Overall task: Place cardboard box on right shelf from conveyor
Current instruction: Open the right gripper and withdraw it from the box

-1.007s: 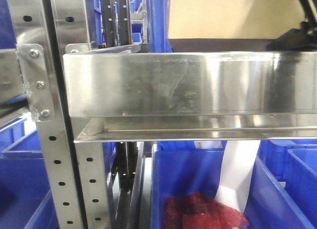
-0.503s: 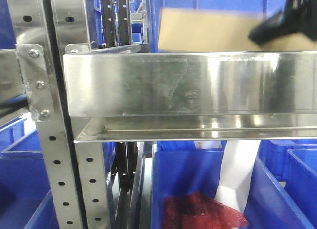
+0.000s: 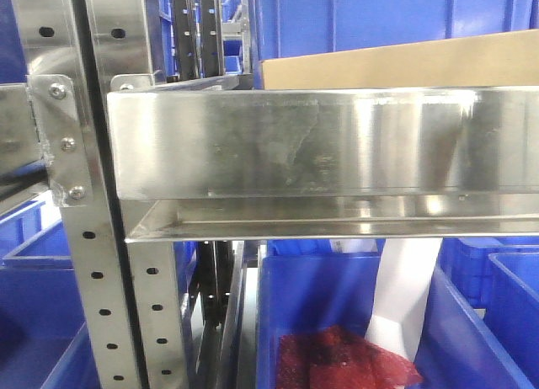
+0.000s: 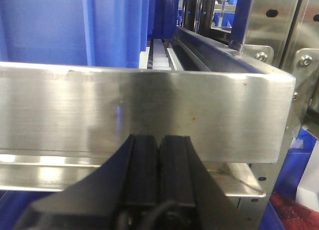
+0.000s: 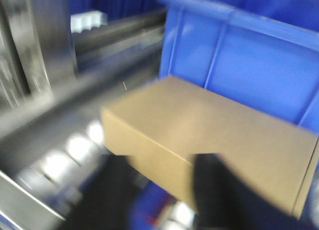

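The cardboard box [image 3: 404, 65] is a plain tan slab lying behind the tall front lip of the right shelf [image 3: 295, 145], its top edge sloping down to the left. The blurred right wrist view has the box [image 5: 209, 125] just ahead of my right gripper [image 5: 164, 190], which is open, its dark fingers [image 5: 119, 190] spread apart and nothing pinched between them. That gripper does not appear in the front view. My left gripper [image 4: 159, 140] is shut with nothing in it, close in front of another steel shelf lip [image 4: 139, 110]. The conveyor is out of view.
A perforated steel upright [image 3: 93, 237] carries the shelf's left end. Blue plastic bins stand behind the box [image 3: 379, 18] and below the shelf [image 3: 337, 296], one holding red material [image 3: 345, 359]. A white strip [image 3: 408, 288] hangs under the shelf.
The box has shifted left and dropped lower behind the shelf lip, now tilted. The right gripper, at the box's right end before, has left the front view.
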`<state>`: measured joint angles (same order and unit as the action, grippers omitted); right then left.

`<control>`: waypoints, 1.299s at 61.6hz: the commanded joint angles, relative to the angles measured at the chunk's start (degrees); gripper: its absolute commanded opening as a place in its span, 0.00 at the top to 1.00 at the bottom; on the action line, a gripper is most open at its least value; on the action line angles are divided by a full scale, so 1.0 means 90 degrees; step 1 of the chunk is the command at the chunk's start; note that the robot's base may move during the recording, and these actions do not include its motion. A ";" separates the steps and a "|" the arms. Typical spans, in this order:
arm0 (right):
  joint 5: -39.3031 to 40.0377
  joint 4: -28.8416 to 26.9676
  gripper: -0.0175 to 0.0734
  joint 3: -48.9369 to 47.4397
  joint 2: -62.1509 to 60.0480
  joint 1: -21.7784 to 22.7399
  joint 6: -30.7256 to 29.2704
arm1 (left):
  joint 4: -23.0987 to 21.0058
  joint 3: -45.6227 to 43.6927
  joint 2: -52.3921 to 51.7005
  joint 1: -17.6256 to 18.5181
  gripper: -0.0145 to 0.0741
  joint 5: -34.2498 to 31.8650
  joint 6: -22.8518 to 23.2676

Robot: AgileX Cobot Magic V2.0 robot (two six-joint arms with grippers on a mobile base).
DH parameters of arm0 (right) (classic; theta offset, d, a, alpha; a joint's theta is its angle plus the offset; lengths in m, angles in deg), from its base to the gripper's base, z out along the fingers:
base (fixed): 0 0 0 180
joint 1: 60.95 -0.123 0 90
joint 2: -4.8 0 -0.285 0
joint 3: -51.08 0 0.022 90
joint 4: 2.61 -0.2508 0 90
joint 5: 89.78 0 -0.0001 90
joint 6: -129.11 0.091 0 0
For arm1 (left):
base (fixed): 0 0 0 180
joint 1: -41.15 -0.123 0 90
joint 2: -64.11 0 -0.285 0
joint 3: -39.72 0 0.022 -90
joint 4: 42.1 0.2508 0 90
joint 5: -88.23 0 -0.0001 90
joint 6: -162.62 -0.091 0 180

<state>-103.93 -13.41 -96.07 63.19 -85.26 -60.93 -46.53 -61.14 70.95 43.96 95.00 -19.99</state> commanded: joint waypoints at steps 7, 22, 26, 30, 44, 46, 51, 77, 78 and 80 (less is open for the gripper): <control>0.0426 -0.0077 0.79 -0.0180 -0.0363 -0.0005 0.0950 | -0.0037 0.0039 -0.0064 0.0007 0.97 -0.0543 -0.0001; 0.0426 -0.0077 0.79 -0.0180 -0.0326 -0.0005 0.0944 | -0.0037 0.0039 -0.0064 0.0007 0.97 -0.0543 -0.0001; 0.0426 -0.0077 0.79 -0.0180 -0.0290 -0.0005 0.0944 | -0.0037 0.0039 -0.0064 0.0007 0.97 -0.0543 -0.0001; 0.0426 -0.0077 0.79 -0.0180 -0.0274 -0.0005 0.0944 | -0.0037 0.0039 -0.0064 0.0007 0.97 -0.0543 -0.0001; 0.0426 -0.0077 0.79 -0.0180 -0.0274 -0.0005 0.0944 | -0.0037 0.0039 -0.0064 0.0007 0.97 -0.0543 -0.0001; 0.0434 -0.0077 0.79 -0.0180 -0.0275 -0.0005 0.0944 | -0.0037 0.0039 -0.0064 0.0007 0.97 -0.0543 -0.0001; 0.0455 -0.0063 0.79 -0.0129 -0.0332 -0.0005 0.0879 | -0.0037 0.0039 -0.0064 0.0007 0.97 -0.0543 -0.0001; 0.0509 -0.0074 0.79 0.2233 -0.3601 0.1941 0.0623 | -0.0037 0.0039 -0.0064 0.0007 0.97 -0.0543 -0.0001; 0.0509 -0.0074 0.79 0.2329 -0.3724 0.2073 0.0623 | -0.0037 0.0039 -0.0064 0.0007 0.97 -0.0543 -0.0001; 0.0509 -0.0068 0.79 0.2568 -0.4030 0.2279 0.0623 | -0.0037 0.0039 -0.0064 0.0007 0.97 -0.0543 -0.0001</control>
<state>-104.32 -13.73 -75.60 32.34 -69.04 -54.65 -46.53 -61.14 70.95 43.96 95.00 -19.99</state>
